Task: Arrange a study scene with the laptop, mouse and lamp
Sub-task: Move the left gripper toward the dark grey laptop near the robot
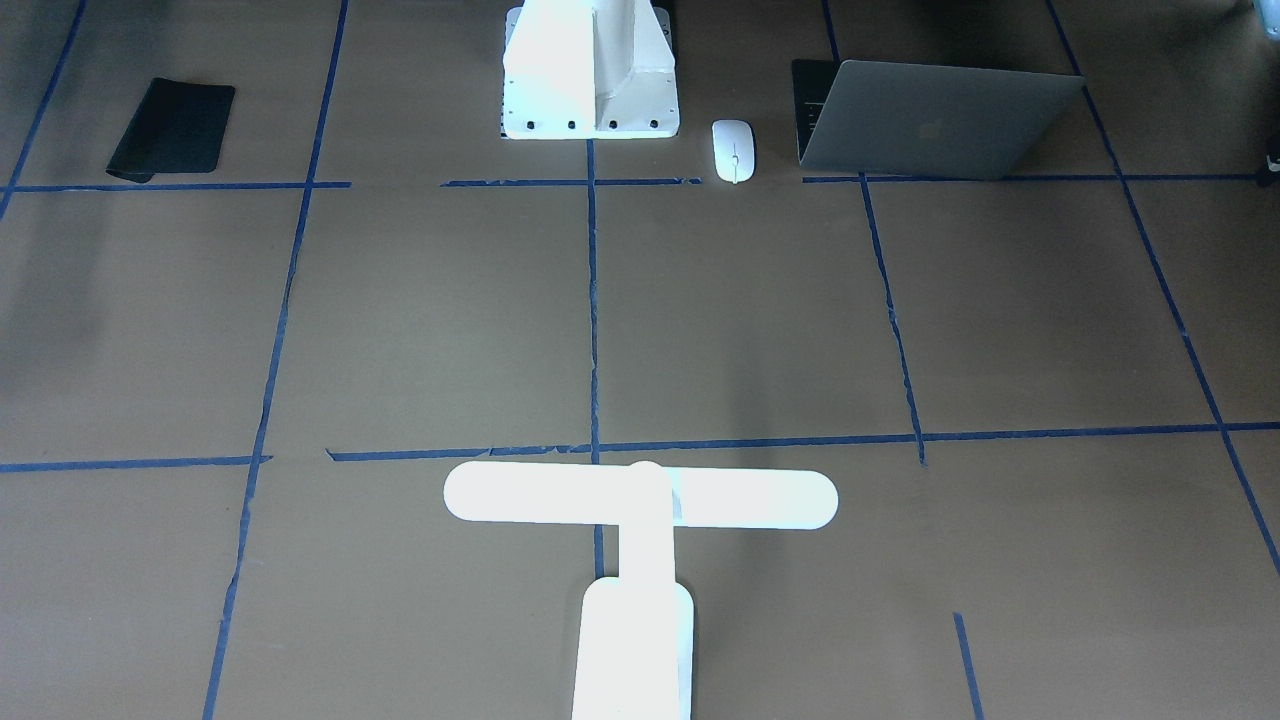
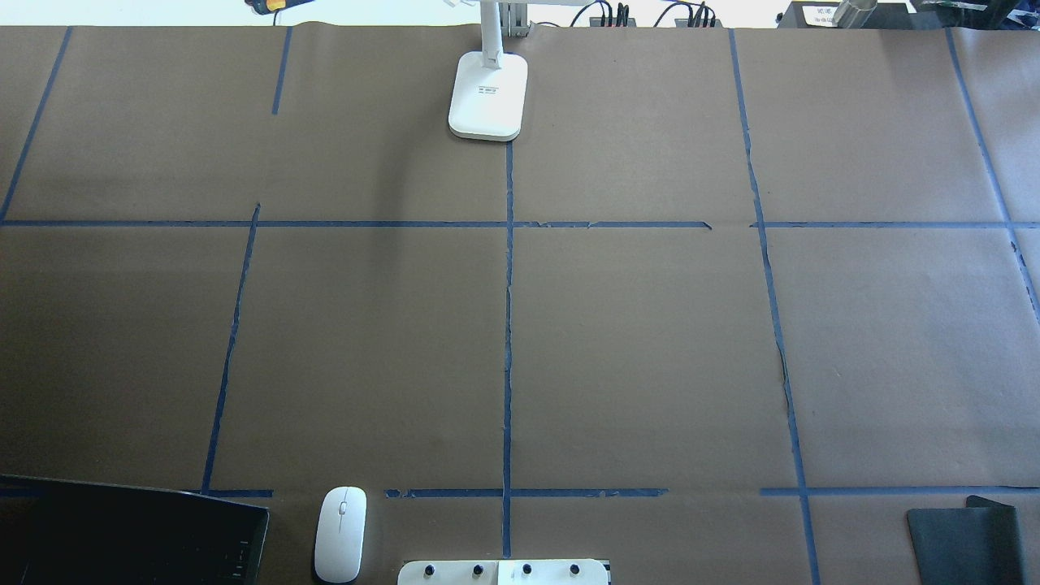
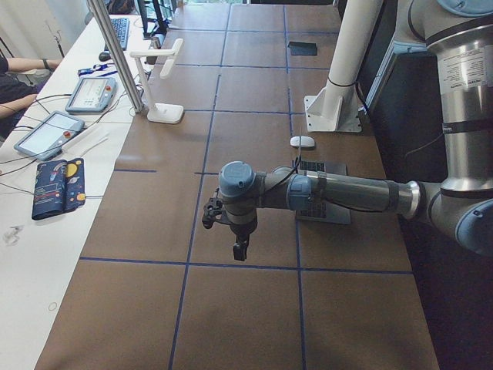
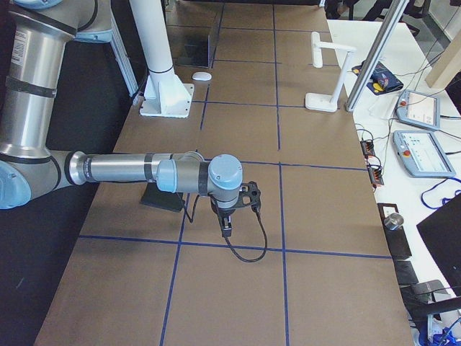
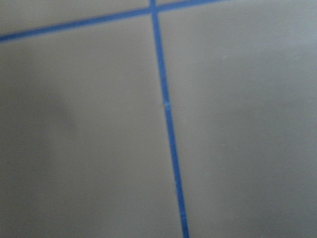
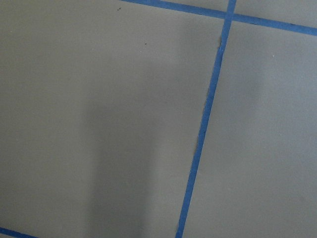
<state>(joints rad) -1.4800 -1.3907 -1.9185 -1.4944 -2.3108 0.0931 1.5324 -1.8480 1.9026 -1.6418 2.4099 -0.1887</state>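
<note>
Overhead exterior: my brown-paper tabletop [image 2: 650, 341] is gridded with blue tape [image 2: 508, 325]. The grey laptop [image 2: 130, 532] stands part-open at my near left edge, cropped by the frame. The white mouse [image 2: 340, 532] lies just beside it, and the white lamp [image 2: 487, 93] stands far-centre, its head cut off. My left tool [image 3: 241, 250] and right tool [image 4: 225, 229] hang above bare paper; I cannot tell how far open they are.

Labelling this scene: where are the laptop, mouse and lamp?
laptop [image 1: 938, 118]: front-facing view, middle of its lid.
mouse [image 1: 733, 150]: front-facing view, middle of its top.
lamp [image 2: 488, 97]: overhead view, on its base.
</note>
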